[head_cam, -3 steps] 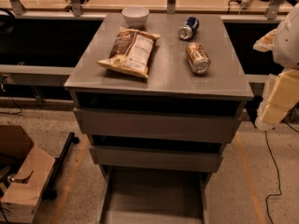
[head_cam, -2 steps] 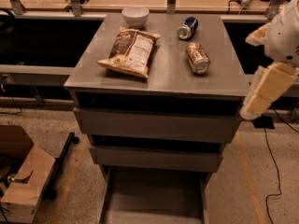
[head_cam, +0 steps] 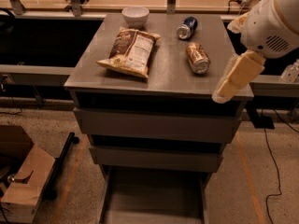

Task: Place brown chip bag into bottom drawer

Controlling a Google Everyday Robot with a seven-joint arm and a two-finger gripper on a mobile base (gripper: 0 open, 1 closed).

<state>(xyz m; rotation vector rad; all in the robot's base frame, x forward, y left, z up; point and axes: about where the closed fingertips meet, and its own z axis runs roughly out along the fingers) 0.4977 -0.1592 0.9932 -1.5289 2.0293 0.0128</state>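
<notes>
Hovering beside the counter's (head_cam: 173, 76) right front corner: claw (head_cam: 235, 77), wide open. Lying on the counter: one brown chip bag (head_cam: 130, 52) left; two cans right, blue can (head_cam: 187, 27) and brown-gold can (head_cam: 197, 58); one bowl (head_cam: 135, 16) rear. Standing open below the counter: bottom drawer (head_cam: 154, 195).

On my screen the arm (head_cam: 273, 20) shows in the upper right corner. Only its last white, rounded housing is in view, with a small round vent grille (head_cam: 276, 42) on the lower face. From under that housing the gripper (head_cam: 225, 90) hangs down and to the left, a pale tan, blocky piece set on a slant (about halfway between upright and level). Its tip sits at the right of my view, slightly above mid-height. The frame edge cuts off everything further up the arm.
</notes>
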